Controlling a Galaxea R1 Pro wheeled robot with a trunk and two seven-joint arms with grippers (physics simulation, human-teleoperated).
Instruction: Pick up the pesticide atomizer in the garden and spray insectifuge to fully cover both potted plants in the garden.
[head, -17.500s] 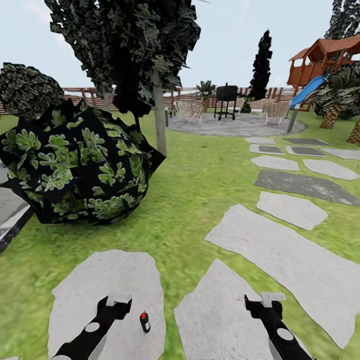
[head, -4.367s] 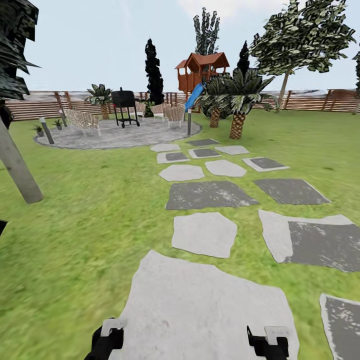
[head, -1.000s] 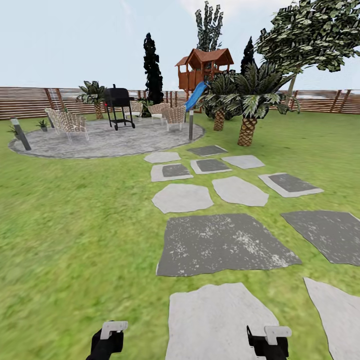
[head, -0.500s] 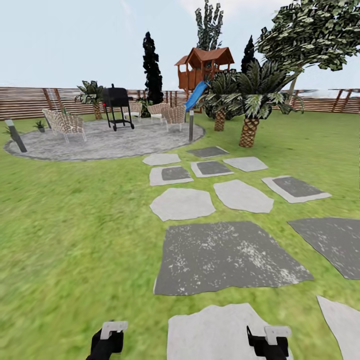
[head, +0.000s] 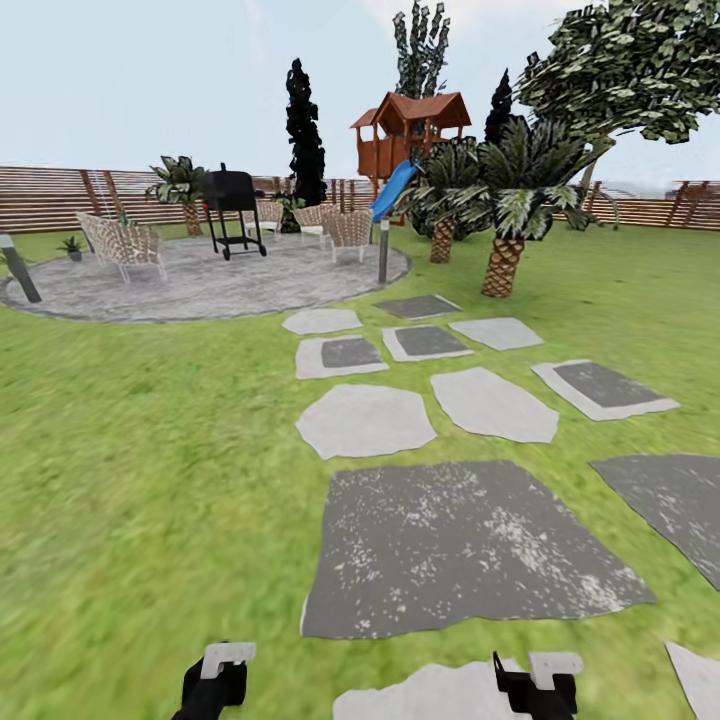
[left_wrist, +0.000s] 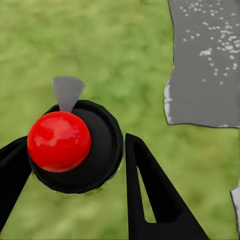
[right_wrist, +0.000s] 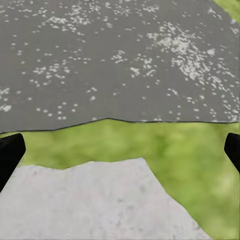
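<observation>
The pesticide atomizer (left_wrist: 102, 150) appears from above in the left wrist view as a dark round body with a red cap and a grey nozzle. My left gripper (left_wrist: 75, 141) is shut on it, one black finger on each side, over grass. In the head view the left gripper (head: 215, 680) sits at the lower edge, and the bottle is hidden there. My right gripper (right_wrist: 122, 145) is open and empty above a grey slab and a pale slab. One small potted plant (head: 71, 246) stands far off at the patio's left edge. The garden lawn (head: 150, 430) lies all around.
Stepping slabs (head: 460, 545) lead ahead to the round stone patio (head: 200, 285), which holds a black grill (head: 232, 205) and wicker chairs (head: 125, 245). Grey bollard lamps (head: 383, 250) stand at its rim. Palm trees (head: 505, 215) and a playhouse (head: 410, 130) rise to the right. A slat fence (head: 50, 200) closes the back.
The camera has moved forward along the slabs, so the patio and palms look nearer. Both grippers keep their place in the view.
</observation>
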